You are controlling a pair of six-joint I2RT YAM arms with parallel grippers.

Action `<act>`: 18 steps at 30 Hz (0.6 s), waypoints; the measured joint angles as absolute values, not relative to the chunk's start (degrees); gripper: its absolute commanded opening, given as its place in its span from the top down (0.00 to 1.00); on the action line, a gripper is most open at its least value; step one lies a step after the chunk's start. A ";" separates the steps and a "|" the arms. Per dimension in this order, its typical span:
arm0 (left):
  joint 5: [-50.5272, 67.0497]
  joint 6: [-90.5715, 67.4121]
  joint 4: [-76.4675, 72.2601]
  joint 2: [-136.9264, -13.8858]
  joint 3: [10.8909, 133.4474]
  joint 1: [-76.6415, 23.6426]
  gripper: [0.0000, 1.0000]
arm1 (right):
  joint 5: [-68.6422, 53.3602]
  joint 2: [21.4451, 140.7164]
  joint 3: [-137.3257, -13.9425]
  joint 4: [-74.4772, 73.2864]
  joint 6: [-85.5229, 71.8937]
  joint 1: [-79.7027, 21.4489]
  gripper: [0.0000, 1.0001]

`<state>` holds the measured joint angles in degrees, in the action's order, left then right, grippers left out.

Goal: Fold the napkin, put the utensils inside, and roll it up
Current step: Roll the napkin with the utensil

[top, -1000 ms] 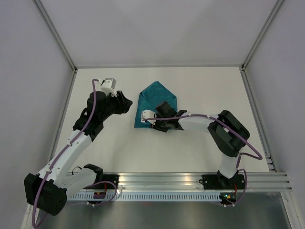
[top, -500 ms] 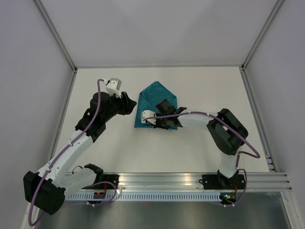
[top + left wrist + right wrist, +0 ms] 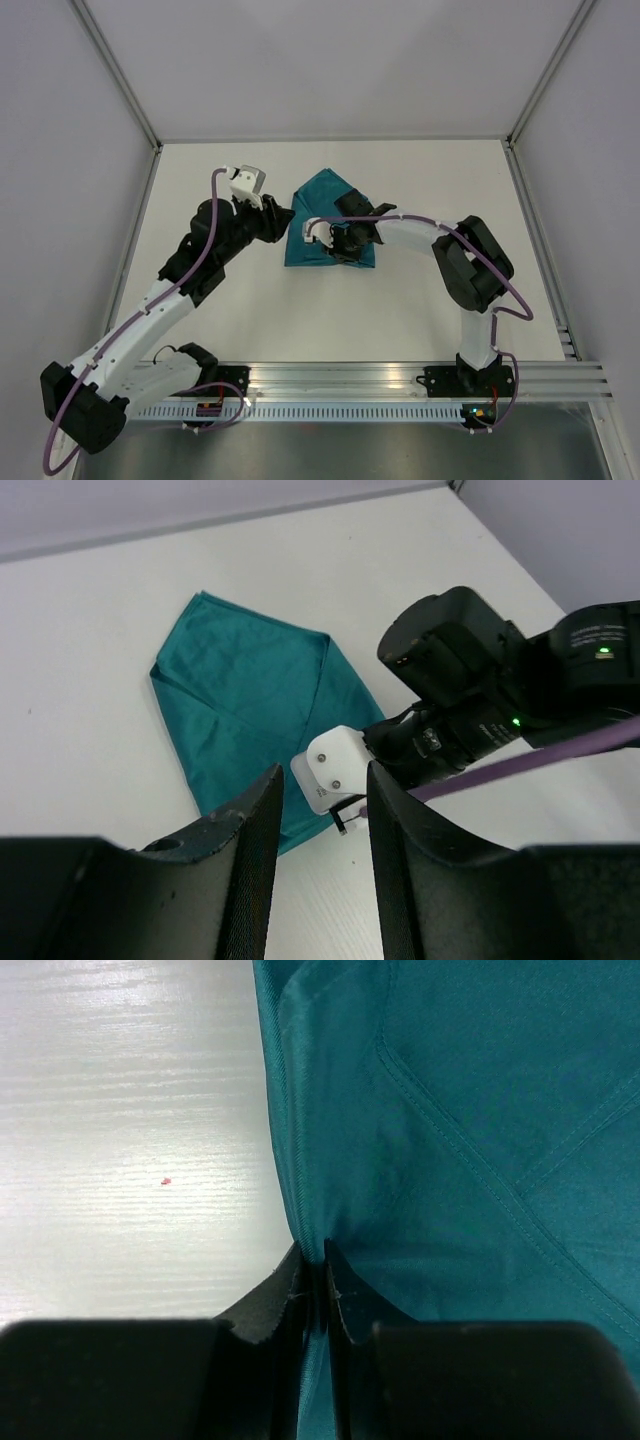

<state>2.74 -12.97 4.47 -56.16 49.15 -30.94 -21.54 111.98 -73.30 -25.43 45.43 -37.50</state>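
Teal napkin (image 3: 325,212) lies partly folded on the table (image 3: 430,180); our right gripper (image 3: 312,1260) pinches its edge, our left gripper (image 3: 320,785) hovers half-spread, empty. We see no utensils: folding unfinished, loading and rolling remain.

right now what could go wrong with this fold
1. The right claw pinches only a thin edge of the napkin, so it could slip out when pulled.
2. The open left claw sits close to the right arm, and they could bump.
3. Dragging might undo the folds.
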 measured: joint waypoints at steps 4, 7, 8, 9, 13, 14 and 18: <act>2.48 -10.74 1.48 -53.54 49.15 -32.18 0.57 | -25.21 113.82 -76.38 -29.74 46.83 -35.46 0.86; 2.26 -8.43 -1.45 -51.20 49.15 -33.76 0.57 | -26.92 114.59 -77.58 -31.75 47.81 -34.46 0.87; 2.33 -7.66 -2.39 -50.59 49.15 -34.26 0.57 | -27.33 114.80 -77.87 -32.38 48.14 -34.22 0.87; 2.50 -6.96 -3.29 -50.02 49.15 -34.65 0.54 | -27.77 115.00 -78.17 -32.80 48.38 -34.00 0.87; 3.97 -3.70 -6.02 -49.01 49.15 -35.99 0.51 | -28.95 115.59 -78.98 -34.20 49.52 -33.41 0.87; 3.92 -2.31 -6.46 -49.17 49.15 -37.15 0.51 | -29.21 115.74 -79.22 -34.63 49.80 -33.23 0.87; 2.61 3.11 -7.49 -50.89 48.82 -42.39 0.53 | -30.85 116.97 -80.99 -37.26 50.78 -32.18 0.87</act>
